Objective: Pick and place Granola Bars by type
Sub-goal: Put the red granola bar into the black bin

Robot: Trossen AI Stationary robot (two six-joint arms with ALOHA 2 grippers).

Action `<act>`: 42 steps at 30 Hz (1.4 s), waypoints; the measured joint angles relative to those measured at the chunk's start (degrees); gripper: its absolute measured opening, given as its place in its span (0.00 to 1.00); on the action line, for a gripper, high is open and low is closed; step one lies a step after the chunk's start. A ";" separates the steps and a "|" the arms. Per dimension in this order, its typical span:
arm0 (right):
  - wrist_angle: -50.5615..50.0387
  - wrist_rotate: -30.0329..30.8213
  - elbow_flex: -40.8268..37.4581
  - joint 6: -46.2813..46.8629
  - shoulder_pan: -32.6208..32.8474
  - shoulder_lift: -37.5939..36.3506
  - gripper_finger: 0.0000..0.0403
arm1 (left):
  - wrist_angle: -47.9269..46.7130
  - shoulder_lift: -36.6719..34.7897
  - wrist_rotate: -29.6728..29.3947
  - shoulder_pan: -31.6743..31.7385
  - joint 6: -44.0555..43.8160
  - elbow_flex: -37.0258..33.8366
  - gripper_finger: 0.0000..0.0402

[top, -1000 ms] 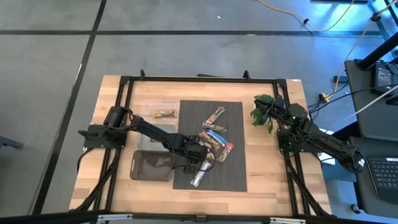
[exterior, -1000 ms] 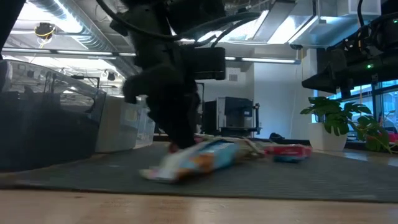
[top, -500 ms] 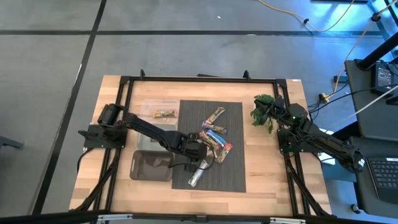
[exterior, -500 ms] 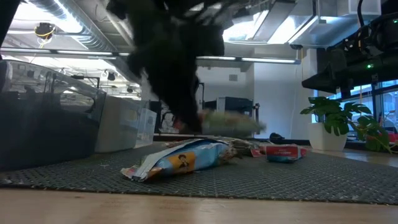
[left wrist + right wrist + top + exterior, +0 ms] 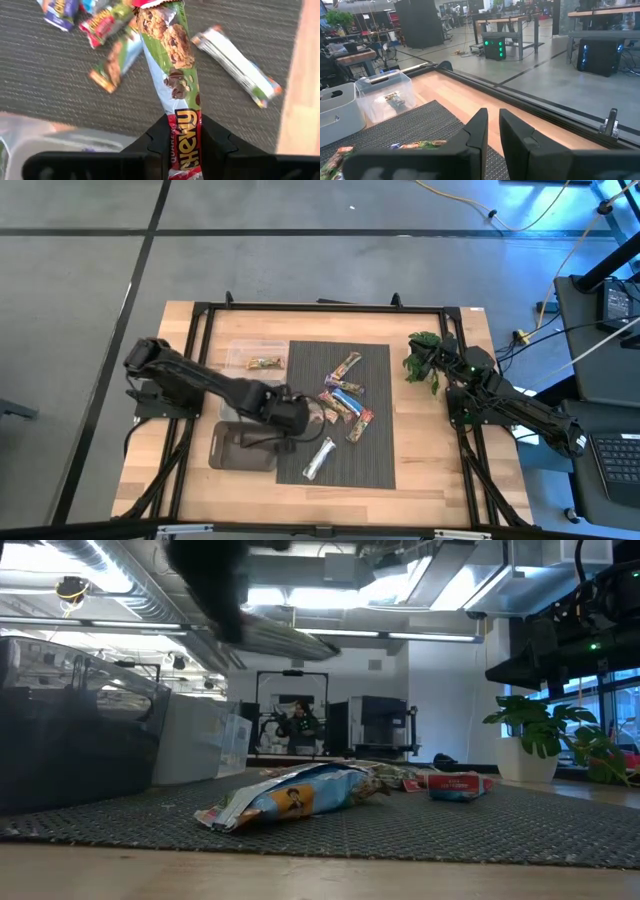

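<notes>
My left gripper (image 5: 298, 414) hangs above the dark mat's left edge, shut on a red and green Chewy granola bar (image 5: 172, 55). It shows blurred, high up, in the low view (image 5: 215, 585). Several other bars lie in a loose heap on the mat (image 5: 345, 398), and a silver-blue one (image 5: 320, 458) lies apart nearer the near edge. One more bar (image 5: 265, 362) rests in the clear bin. My right gripper (image 5: 492, 132) waits shut at the table's right edge beside the plant sprig (image 5: 424, 358). My left gripper pinches the Chewy bar by its red printed end (image 5: 184, 142) between the two fingers (image 5: 156, 142). The bar runs straight out along the fingers, its far end (image 5: 160, 10) pointing toward the heap. It is lifted clear of the mat.
A clear bin (image 5: 240, 352) and a dark bin (image 5: 245, 446) sit on the wood left of the mat (image 5: 375, 470). A black frame rail (image 5: 320, 308) rings the table. Bare wood lies right of the mat.
My left gripper has risen from the mat and drawn back toward the table's left edge, staying shut on the Chewy bar. The bar has come out of the heap and is lifted clear; the silver-blue bar stays on the mat.
</notes>
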 joint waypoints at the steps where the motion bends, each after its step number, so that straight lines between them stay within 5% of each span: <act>1: 0.00 0.00 0.00 0.00 -0.01 0.00 0.13 | -0.21 -0.65 -0.06 -1.00 -0.38 -0.52 0.16; 10: 0.07 0.00 0.00 0.16 0.00 0.00 0.13 | -1.05 -8.02 -10.31 -13.27 -15.92 -11.09 0.16; 23: -0.01 0.02 0.00 3.70 0.00 0.01 0.13 | -0.66 -12.28 -9.48 -25.27 -32.74 -19.14 0.16; 30: -0.02 0.02 0.00 4.49 -0.01 0.01 0.13 | -0.56 -12.26 -12.53 -28.63 -40.74 -23.41 0.16; 42: -0.02 0.02 0.00 4.41 0.00 0.01 0.13 | -0.67 -12.22 -13.31 -28.56 -41.96 -25.65 0.17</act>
